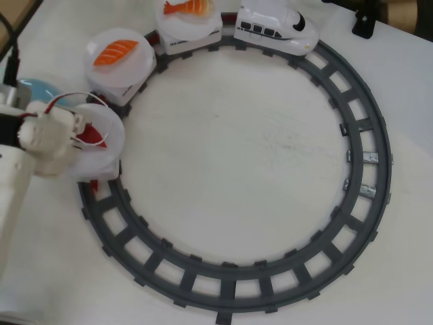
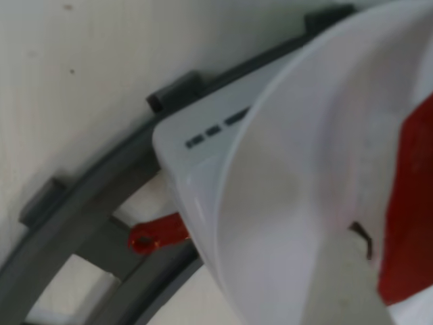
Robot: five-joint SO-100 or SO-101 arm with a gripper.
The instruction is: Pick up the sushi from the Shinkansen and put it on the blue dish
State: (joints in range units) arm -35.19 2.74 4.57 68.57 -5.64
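Hovering arm: in the overhead view the white arm is reaching in from the left edge, its gripper (image 1: 80, 135) sitting over the rearmost white plate (image 1: 108, 152) of the train.
Gripper state: its fingers are hiding under the arm's body in the overhead view and are not showing clearly in the wrist view, so I cannot tell whether they are spread or closed.
Sushi: the dark red sushi (image 1: 93, 134) is lying on that rearmost plate, partly peeking out beside the gripper; the wrist view is showing it as a red slab (image 2: 409, 217) at the right edge of the plate's bowl (image 2: 291, 203).
Shinkansen: the white Shinkansen (image 1: 276, 28) is standing at the top of the grey track (image 1: 365, 169), nose pointing right, with the cars curving behind it down the left side.
Blue dish: the blue dish (image 1: 39, 89) is showing only as a sliver just above the arm, left of the track; the wrist view is not catching it.
Other plates: one is carrying an orange striped salmon piece (image 1: 115, 52), the next a shrimp piece (image 1: 189, 7).
Both views: a red coupling hook (image 2: 157, 233) is sticking out under the car body (image 2: 196, 149) over the track ties (image 2: 101, 223).
Overhead only: the whole ring of track on the white table (image 1: 237, 149).
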